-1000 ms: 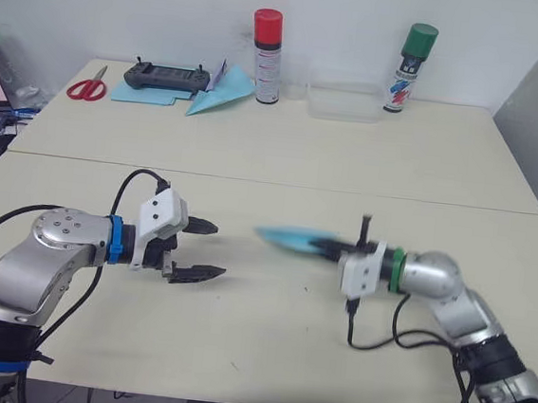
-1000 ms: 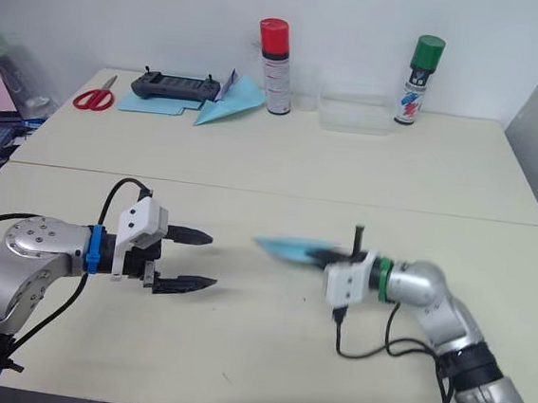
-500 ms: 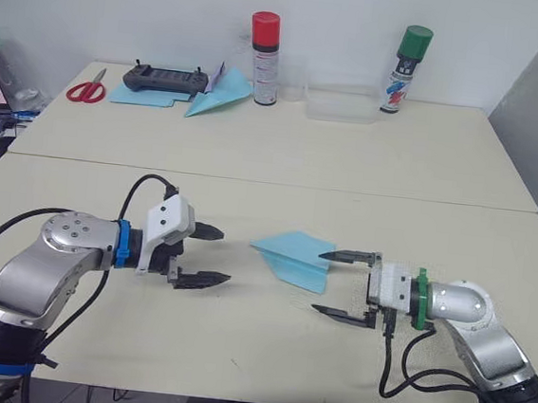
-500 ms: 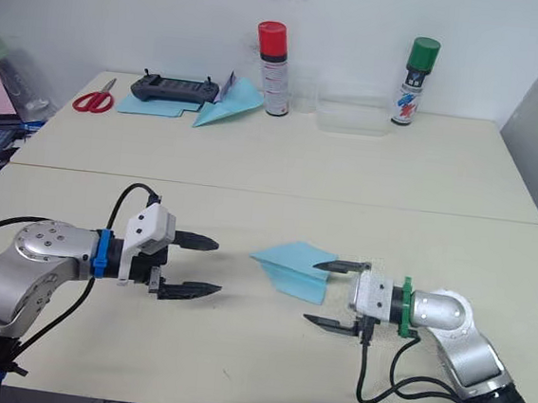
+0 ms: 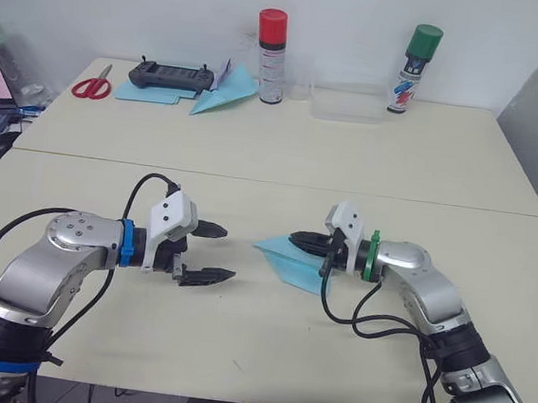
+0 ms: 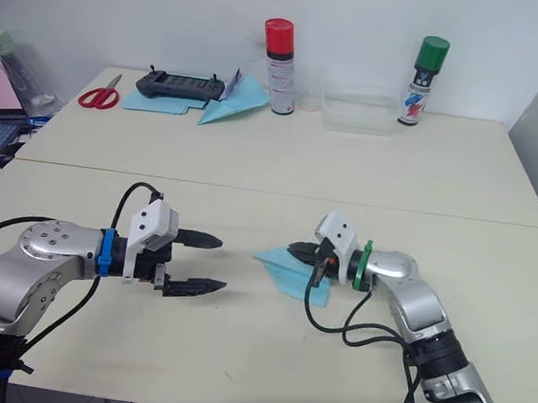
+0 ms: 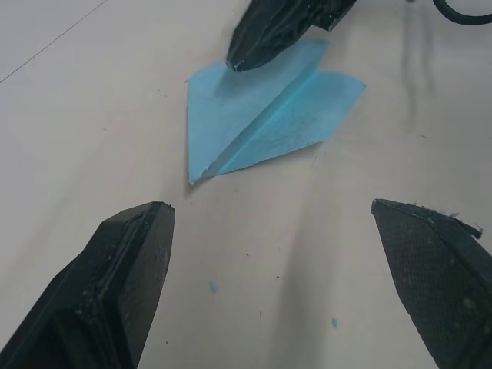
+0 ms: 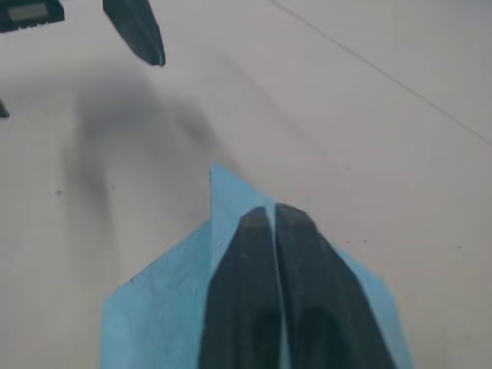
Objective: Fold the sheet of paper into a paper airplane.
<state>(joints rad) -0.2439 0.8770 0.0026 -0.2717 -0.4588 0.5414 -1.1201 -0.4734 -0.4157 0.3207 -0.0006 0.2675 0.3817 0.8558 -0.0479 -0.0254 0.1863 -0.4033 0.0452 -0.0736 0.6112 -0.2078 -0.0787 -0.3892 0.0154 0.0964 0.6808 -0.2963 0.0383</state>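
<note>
Left pincer [image 5: 209, 252], lower left of frame, gapes wide and empty over the beige tabletop [image 5: 264, 353]. Centre frame: small light blue paper airplane [image 5: 287, 259] lies flat, nose toward it. Right pincer [image 5: 302, 239] is closed over one wing, beside the raised ridge. Likely the closing step: lift by that ridge, keep left clear, don't crush the wings.

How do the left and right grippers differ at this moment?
The left gripper has its fingers spread open; the right gripper has them pressed together. The left gripper holds nothing and sits apart from the paper airplane; the right gripper is over it, above one wing. Both are low over the table.
</note>
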